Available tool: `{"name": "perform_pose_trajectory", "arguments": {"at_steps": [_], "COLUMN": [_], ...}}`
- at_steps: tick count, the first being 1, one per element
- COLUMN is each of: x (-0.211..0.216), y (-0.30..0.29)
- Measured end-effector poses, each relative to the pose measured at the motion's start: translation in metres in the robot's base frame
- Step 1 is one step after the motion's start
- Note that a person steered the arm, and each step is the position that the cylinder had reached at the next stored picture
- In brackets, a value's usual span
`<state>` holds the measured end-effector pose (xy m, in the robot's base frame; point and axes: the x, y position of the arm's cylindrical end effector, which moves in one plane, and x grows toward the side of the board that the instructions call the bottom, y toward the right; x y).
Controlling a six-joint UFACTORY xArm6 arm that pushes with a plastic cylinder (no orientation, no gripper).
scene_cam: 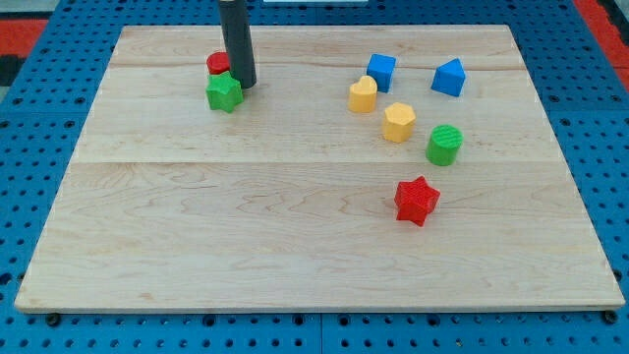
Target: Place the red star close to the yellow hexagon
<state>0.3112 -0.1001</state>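
The red star point(416, 200) lies right of the board's middle, toward the view's bottom. The yellow hexagon point(399, 122) lies above it, about one block's width away. My tip point(244, 83) is far off at the view's upper left, touching or just beside the right of a green star point(224, 92) and just right of a red block point(217, 63) whose shape is partly hidden by the rod.
A green cylinder point(444, 145) sits between the red star and the yellow hexagon, to their right. A yellow heart-like block point(363, 94), a blue cube point(380, 71) and a blue triangular block point(448, 78) lie above the hexagon. The wooden board point(197, 226) rests on a blue pegboard table.
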Motion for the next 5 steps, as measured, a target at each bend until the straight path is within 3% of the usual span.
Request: {"name": "perform_pose_trajectory", "arguments": {"at_steps": [1,5], "x": [-0.001,0.116], "y": [0.028,0.218]}}
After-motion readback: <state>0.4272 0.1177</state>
